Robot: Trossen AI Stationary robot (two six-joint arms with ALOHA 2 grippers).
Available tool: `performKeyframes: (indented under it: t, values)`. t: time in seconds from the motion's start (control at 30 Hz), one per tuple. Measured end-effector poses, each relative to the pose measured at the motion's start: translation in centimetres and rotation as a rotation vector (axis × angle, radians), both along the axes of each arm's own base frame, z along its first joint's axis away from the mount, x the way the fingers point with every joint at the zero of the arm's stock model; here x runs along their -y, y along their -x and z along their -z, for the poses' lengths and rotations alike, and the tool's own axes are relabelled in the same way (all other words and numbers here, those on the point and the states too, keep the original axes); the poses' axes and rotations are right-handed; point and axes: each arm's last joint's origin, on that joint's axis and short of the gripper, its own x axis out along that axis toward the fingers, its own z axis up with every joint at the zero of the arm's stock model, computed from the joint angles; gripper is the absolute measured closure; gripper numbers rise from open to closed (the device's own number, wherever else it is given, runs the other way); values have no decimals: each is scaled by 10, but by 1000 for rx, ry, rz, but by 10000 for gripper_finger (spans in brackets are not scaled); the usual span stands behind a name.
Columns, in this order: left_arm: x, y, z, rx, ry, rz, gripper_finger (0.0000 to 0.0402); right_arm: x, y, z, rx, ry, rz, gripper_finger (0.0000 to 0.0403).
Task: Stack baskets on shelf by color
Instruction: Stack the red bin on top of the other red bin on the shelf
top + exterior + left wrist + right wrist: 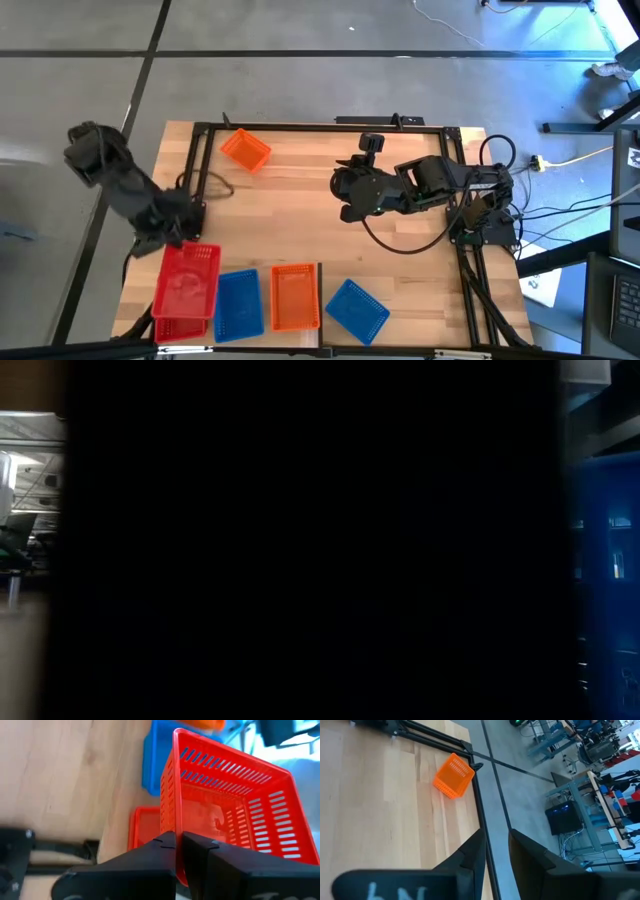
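Gripping a red basket's (235, 815) rim, the left end effector (179, 851) is holding it above another red basket (180, 325). Right end effector (495, 842) is hovering mid-bench, partly open, empty.

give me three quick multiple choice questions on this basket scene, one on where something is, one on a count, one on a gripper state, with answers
1. Where is the lone orange basket?
A. by the table's far edge
B. in the near row
C. inside a blue basket

2. How many blue baskets show from above?
A. one
B. two
C. four

3. What is the left gripper doing?
A. open over bare wood
B. shut on the red basket wall
C. holding an orange basket

Answers:
1 A, it sits alone at the far edge, apart from the near row.
2 B, one in the row, one tilted beside it.
3 B, the left wrist view shows the fingers pinching the red wall.
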Motion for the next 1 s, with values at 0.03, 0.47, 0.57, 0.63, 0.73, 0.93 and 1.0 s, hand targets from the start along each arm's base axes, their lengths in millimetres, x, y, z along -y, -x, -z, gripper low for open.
performKeyframes:
  t: [0.03,0.47,0.57,0.63,0.73,0.93,1.0]
  values:
    - [4,1,4,-19,-5,0,401,0,0,0,1,0,0,315]
    - [32,24,29,-187,-39,-49,401,0,-2,-1,22,-5,-1,315]
    - [38,27,35,-215,-54,-53,401,0,-2,-1,23,-6,0,315]
    - [41,29,39,-210,-71,-57,401,0,-2,-1,24,-6,0,315]
    - [43,31,44,-207,-95,-42,401,-1,-2,-2,30,-8,0,315]
    - [47,33,50,-212,-114,-43,401,0,-2,-2,29,-6,-1,315]
    - [47,33,49,-205,-100,-43,401,0,-2,-2,29,-6,-1,315]
